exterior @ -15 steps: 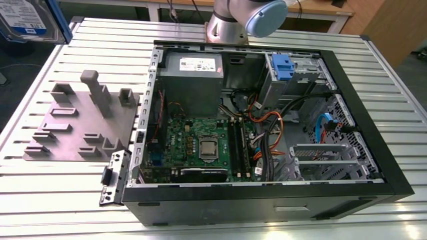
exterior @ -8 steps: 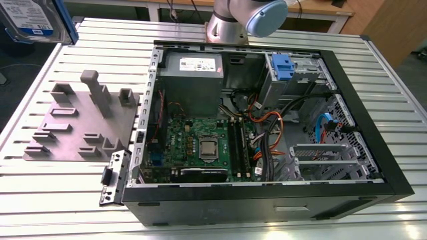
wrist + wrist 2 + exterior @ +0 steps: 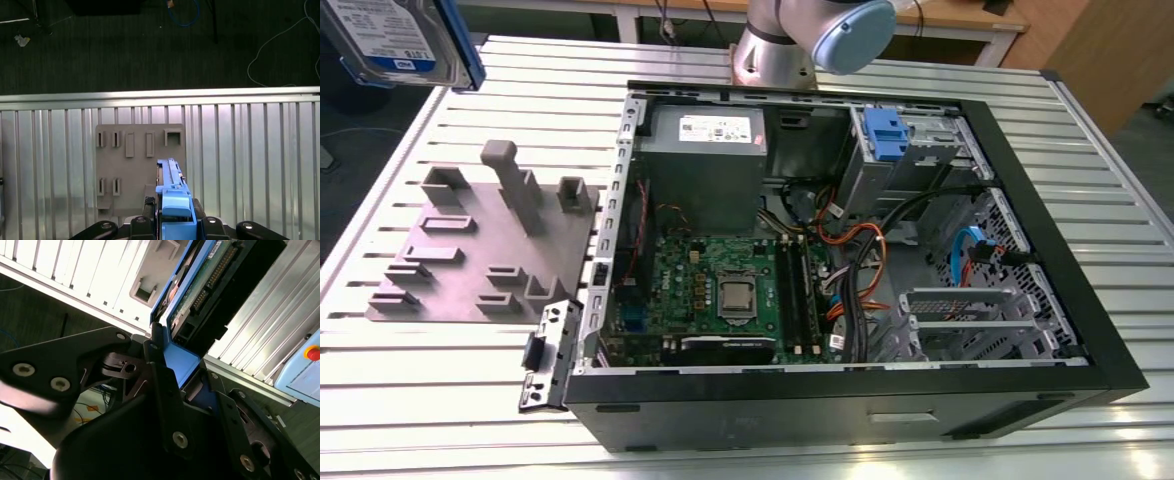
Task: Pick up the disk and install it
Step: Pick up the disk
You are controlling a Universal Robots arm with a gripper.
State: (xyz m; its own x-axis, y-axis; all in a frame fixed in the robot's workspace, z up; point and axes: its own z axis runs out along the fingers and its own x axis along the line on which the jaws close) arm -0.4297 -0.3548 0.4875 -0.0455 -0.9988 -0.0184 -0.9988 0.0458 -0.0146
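One disk (image 3: 398, 40) is held up off the worktop (image 3: 427, 400), at the far corner on the exterior view's left. Its blue-and-white label faces that camera, and a blue bracket runs along its edge.

In both wrist views the pincer (image 3: 174, 225) is clamped on the disk, with a black finger (image 3: 141, 224) pressed to each side of the blue bracket. In the first wrist view the disk (image 3: 172, 192) is seen edge-on and upright between them. The second wrist view shows the disk's (image 3: 200, 285) green circuit-board side and a row of connector pins, with the pincer (image 3: 187, 375) gripping the bracket end.

Under the held disk, in the first wrist view, a grey fixture plate (image 3: 135, 170) with slots and raised blocks lies flat on the slatted metal worktop. In the exterior view this plate (image 3: 467, 260) sits just beside the open computer case (image 3: 854, 400), on its left.

Inside the case, a grey power supply (image 3: 707, 150) sits at the far left and a motherboard (image 3: 720, 290) lies nearer. A blue latch (image 3: 886, 135) stands at the far right — well apart from the disk. The arm (image 3: 787, 40) rises from the worktop beyond the case.
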